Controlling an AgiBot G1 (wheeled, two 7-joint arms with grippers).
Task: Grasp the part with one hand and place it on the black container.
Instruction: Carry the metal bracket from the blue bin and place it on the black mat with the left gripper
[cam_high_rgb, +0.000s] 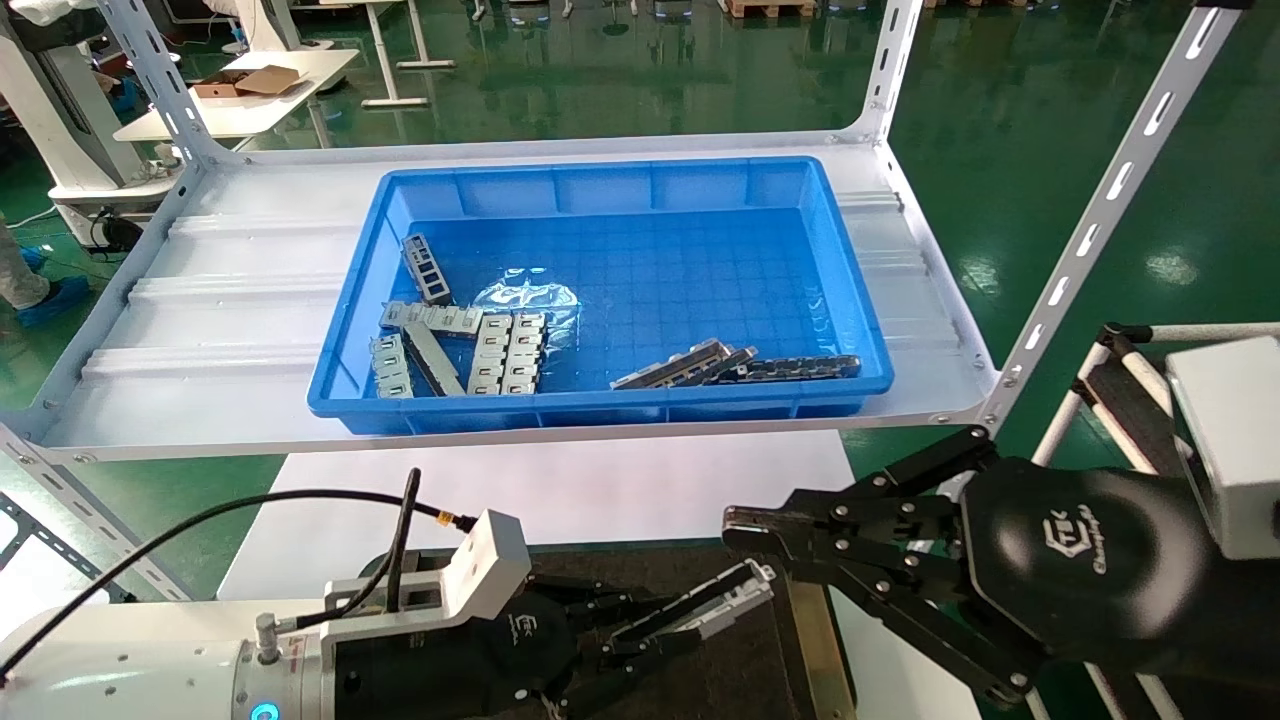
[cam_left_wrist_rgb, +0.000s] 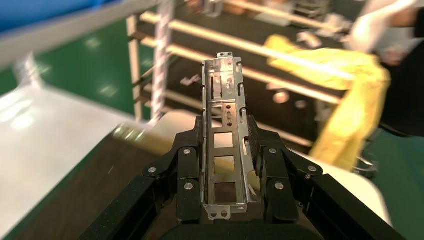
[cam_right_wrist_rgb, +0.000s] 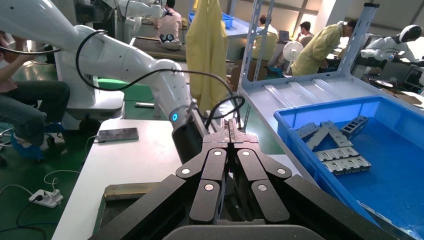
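Between my left gripper's (cam_high_rgb: 690, 615) jaws sits the part (cam_high_rgb: 722, 597), clamped tight above the black container (cam_high_rgb: 760, 660) at the bench's near edge. Right gripper (cam_high_rgb: 740, 525) hangs beside it, jaws closed on nothing.

A deep blue plastic bin (cam_high_rgb: 860, 300) sits on a white metal shelf (cam_high_rgb: 220, 300), holding pale silver plates with square windows (cam_high_rgb: 505, 350) at its left, darker perforated strips (cam_high_rgb: 800, 367) along its near wall, and what looks like a crumpled clear film (cam_high_rgb: 525, 297).
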